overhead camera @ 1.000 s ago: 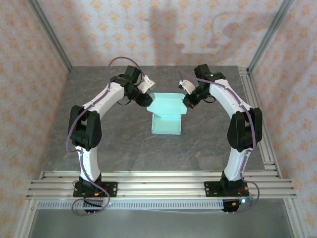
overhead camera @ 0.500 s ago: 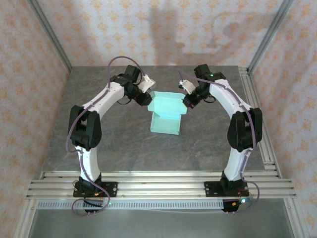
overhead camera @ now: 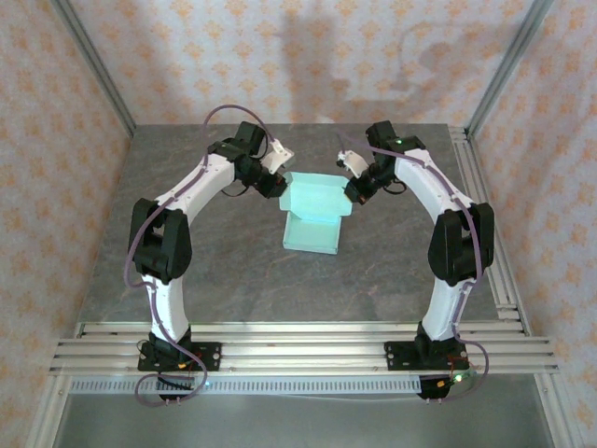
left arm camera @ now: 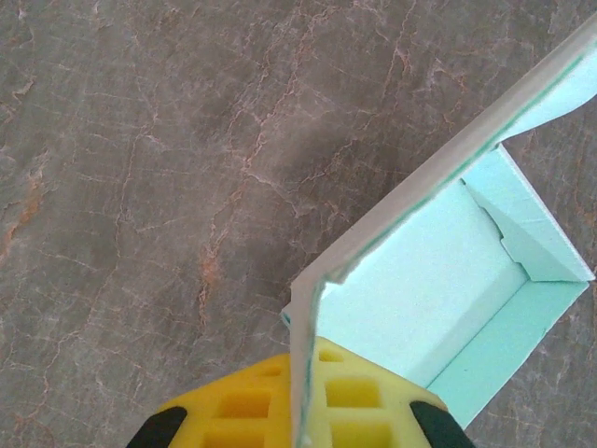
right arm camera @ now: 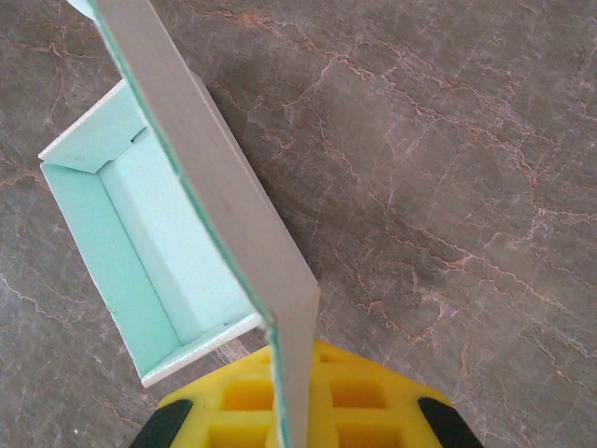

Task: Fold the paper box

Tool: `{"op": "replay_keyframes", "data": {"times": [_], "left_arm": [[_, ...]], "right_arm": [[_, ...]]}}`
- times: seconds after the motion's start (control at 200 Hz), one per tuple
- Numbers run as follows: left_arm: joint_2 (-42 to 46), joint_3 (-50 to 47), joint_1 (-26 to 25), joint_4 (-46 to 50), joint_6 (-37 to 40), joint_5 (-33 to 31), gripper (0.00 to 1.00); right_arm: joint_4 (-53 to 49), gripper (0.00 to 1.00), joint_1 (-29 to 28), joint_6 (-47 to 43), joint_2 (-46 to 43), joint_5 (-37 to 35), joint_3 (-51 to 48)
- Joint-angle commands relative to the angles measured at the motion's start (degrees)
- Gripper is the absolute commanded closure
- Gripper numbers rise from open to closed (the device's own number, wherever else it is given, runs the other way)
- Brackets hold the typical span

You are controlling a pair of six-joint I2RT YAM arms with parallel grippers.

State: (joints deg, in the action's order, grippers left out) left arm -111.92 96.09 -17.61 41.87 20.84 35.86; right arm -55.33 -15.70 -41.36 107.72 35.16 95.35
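Light, thin, crease-prone card, the paper box (overhead camera: 312, 219) lies mid-way across the table (overhead camera: 187, 271), the left gripper (overhead camera: 277, 179) clamped on its nine o'clock flap and the right gripper (overhead camera: 355, 191) on its three o'clock flap, probably the safest holds.

- Paper box (overhead camera: 312, 224) on table (overhead camera: 215, 271), abt centre.
- L gripper (overhead camera: 277, 184) at box's far-left corner, R gripper (overhead camera: 355, 192) at far-right; box btwn them.
- Box edge sits btwn each gripper's pads (left arm camera: 359, 397); open tray part on near side.
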Motion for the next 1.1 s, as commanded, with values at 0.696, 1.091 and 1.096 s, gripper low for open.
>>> {"op": "replay_keyframes", "data": {"times": [0.696, 1.091, 1.096], "left_arm": [[2.8, -0.2, -5.8, -10.9, -27.7, -14.2, 1.0], [0.5, -3.4, -7.7, -21.0, -38.3, -16.9, 1.0], [0.4, -3.5, -7.7, -21.1, -38.3, -16.9, 1.0]], "right_arm": [[21.1, 1.0, -7.7, 38.2, -8.1, -25.4, -7.7], [38.8, 1.0, -12.3, 52.9, -10.8, -40.6, -19.0], [38.9, 1.0, -12.4, 53.0, -10.8, -40.8, -19.1]]}}
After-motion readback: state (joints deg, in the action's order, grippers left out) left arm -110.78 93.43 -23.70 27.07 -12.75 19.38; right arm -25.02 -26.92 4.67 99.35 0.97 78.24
